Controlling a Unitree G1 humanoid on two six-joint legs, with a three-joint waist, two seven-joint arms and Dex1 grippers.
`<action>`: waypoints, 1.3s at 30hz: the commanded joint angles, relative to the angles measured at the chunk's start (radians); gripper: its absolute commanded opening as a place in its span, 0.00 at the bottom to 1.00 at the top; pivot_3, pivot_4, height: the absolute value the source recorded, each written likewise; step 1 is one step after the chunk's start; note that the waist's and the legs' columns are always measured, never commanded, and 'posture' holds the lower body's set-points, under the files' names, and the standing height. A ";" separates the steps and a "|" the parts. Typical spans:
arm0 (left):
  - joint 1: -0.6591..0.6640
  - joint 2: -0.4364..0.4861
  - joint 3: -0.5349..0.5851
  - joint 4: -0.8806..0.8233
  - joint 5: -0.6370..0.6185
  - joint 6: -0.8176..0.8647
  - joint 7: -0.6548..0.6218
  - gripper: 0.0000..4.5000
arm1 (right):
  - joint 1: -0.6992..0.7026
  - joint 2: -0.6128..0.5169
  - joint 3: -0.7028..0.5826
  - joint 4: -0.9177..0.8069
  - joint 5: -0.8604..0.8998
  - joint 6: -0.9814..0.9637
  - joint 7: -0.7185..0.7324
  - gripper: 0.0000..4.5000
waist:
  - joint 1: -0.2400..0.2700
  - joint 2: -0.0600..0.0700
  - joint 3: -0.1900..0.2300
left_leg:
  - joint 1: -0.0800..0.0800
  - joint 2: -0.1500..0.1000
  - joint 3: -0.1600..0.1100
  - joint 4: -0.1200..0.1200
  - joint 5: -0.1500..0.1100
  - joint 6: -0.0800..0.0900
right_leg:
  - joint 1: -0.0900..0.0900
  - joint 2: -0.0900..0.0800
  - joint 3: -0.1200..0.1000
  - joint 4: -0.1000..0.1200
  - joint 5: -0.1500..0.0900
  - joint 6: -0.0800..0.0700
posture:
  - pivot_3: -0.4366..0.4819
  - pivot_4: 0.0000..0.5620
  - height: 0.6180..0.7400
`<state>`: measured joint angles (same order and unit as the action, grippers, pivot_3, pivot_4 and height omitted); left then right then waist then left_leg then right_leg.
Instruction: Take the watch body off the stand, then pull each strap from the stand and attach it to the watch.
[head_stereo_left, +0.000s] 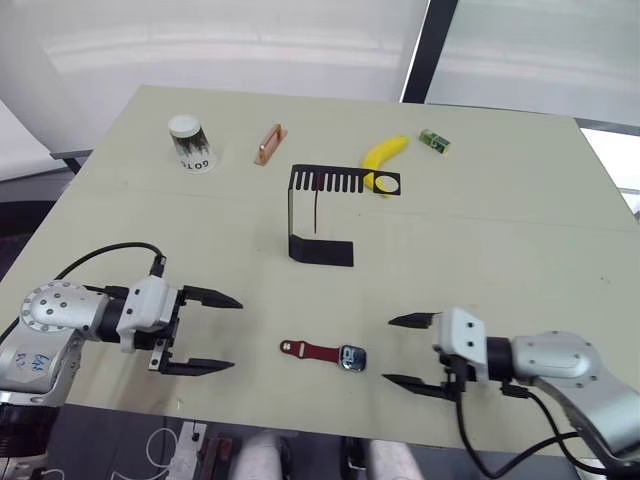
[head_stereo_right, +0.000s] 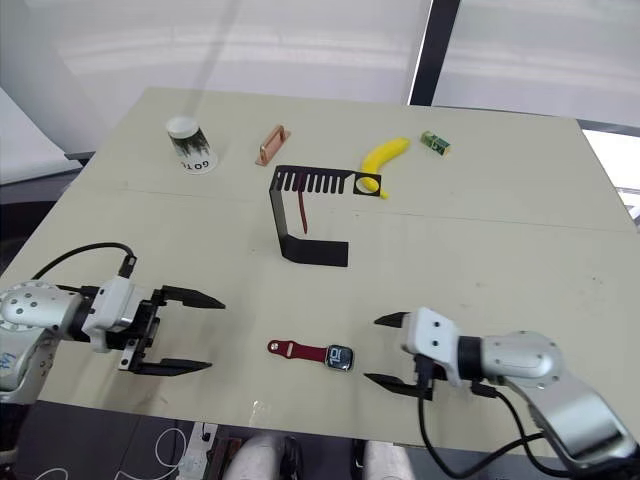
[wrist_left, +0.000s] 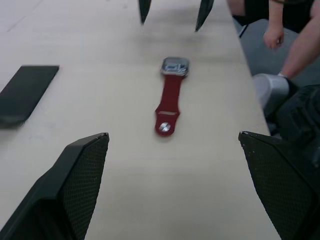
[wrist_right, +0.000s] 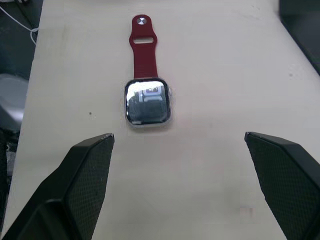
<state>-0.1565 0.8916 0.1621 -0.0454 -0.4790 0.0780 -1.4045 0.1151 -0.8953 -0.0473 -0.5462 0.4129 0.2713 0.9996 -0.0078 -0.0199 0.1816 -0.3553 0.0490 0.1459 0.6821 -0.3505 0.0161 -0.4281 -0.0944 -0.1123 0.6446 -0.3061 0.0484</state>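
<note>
Watch body (head_stereo_left: 352, 357) with one strap (head_stereo_left: 311, 350) attached is lying on table (head_stereo_left: 500, 230) between spread-fingered left gripper (head_stereo_left: 205, 333) and right gripper (head_stereo_left: 407, 351).

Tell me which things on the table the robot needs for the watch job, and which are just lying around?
For the job:
watch body, flat on the table
red strap already joined to it
second red strap hanging on the stand
black stand

Just lying about:
banana
paper cup
small copper-coloured piece
small green thing
</note>
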 joint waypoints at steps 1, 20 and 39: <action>0.008 0.029 0.038 0.142 0.108 -0.086 0.071 1.00 | 0.126 -0.006 -0.236 0.056 0.010 -0.117 0.055 0.98 | 0.006 0.000 0.000 | 0.000 0.000 0.000 0.000 0.000 0.000 | 0.000 0.000 0.000 0.000 0.000 0.000 | 0.48 0.27 0.91; -0.010 -0.035 0.252 0.315 0.110 -0.087 0.430 1.00 | 0.281 0.145 -0.779 0.575 -0.002 -0.318 -0.062 0.98 | 0.000 0.000 0.000 | 0.003 0.000 0.003 -0.003 -0.001 0.000 | 0.000 -0.001 0.002 0.000 0.000 0.001 | 0.48 0.27 0.91; 0.136 -0.260 0.059 -0.395 0.004 0.184 0.651 1.00 | -0.422 0.447 0.058 0.468 -0.094 -0.035 -0.198 0.83 | -0.021 0.002 0.001 | 0.004 -0.001 0.003 0.000 0.000 -0.003 | -0.002 -0.002 0.004 0.009 0.000 -0.001 | 0.48 0.27 0.91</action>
<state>-0.0725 0.6753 0.2836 -0.2485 -0.4371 0.1725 -0.8352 -0.1499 -0.5300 -0.1359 -0.1522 0.4189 0.2634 0.8442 -0.0289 -0.0179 0.1826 -0.3518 0.0484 0.1487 0.6817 -0.3504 0.0130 -0.4296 -0.0962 -0.1083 0.6531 -0.3065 0.0475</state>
